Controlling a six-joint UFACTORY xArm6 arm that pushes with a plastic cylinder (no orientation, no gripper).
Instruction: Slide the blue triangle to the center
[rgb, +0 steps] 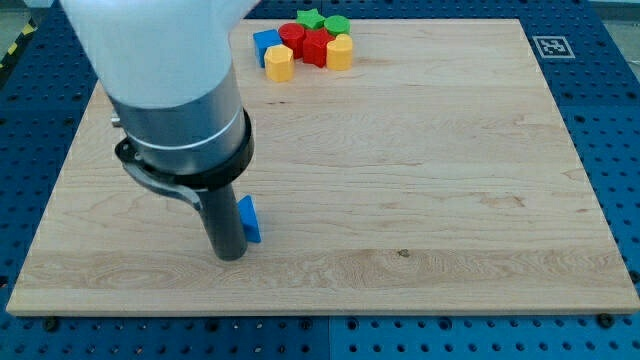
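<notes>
The blue triangle (249, 218) lies on the wooden board (420, 180) at the view's lower left, partly hidden behind my rod. My tip (230, 256) rests on the board right at the triangle's left side, touching or nearly touching it. The arm's large white and grey body covers the board's upper left.
A tight cluster stands at the board's top edge: a blue block (265, 44), a yellow block (279, 62), a red round block (292, 36), a green star (310, 19), a red block (316, 48), a green block (336, 24), a yellow block (340, 53). A marker tag (551, 46) sits at the top right.
</notes>
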